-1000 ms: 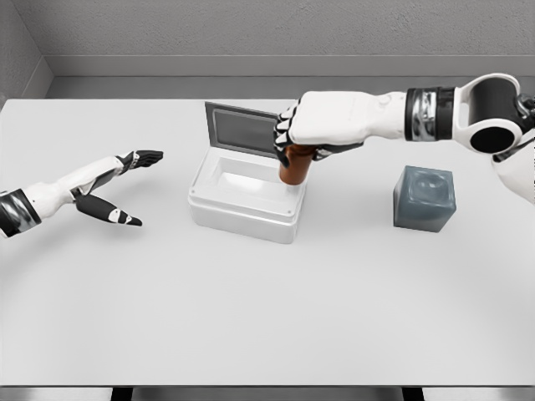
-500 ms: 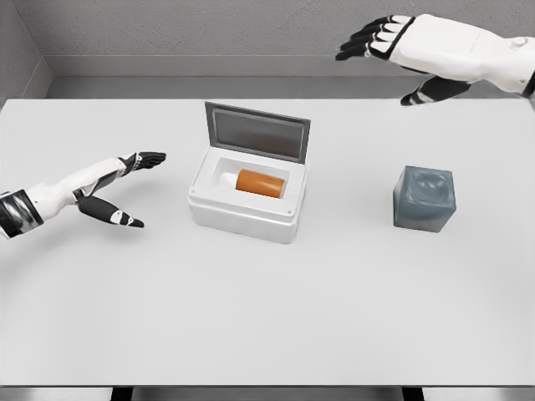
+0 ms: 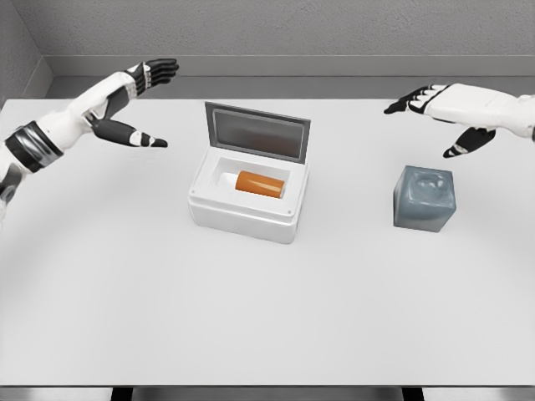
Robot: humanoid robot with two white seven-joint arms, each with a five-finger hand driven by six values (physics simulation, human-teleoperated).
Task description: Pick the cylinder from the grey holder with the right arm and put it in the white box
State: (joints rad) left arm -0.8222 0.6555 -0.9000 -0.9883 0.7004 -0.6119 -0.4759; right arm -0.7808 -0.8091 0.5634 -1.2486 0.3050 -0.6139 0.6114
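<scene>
An orange cylinder (image 3: 261, 183) lies on its side inside the white box (image 3: 242, 215), whose grey lid (image 3: 257, 131) stands open at the back. To the right stands the grey holder (image 3: 425, 198), with nothing in it. My right hand (image 3: 428, 113) hovers open above and behind the holder, fingers spread, holding nothing. At the far left my left hand (image 3: 150, 100) is raised over the table, open, well apart from the box.
Everything stands on a white table (image 3: 267, 309) that meets a grey wall at the back. Nothing else is on the table.
The right hand let go of the cylinder into the box, rose away, then came down to the right above the holder. The left hand lifted up and back.
</scene>
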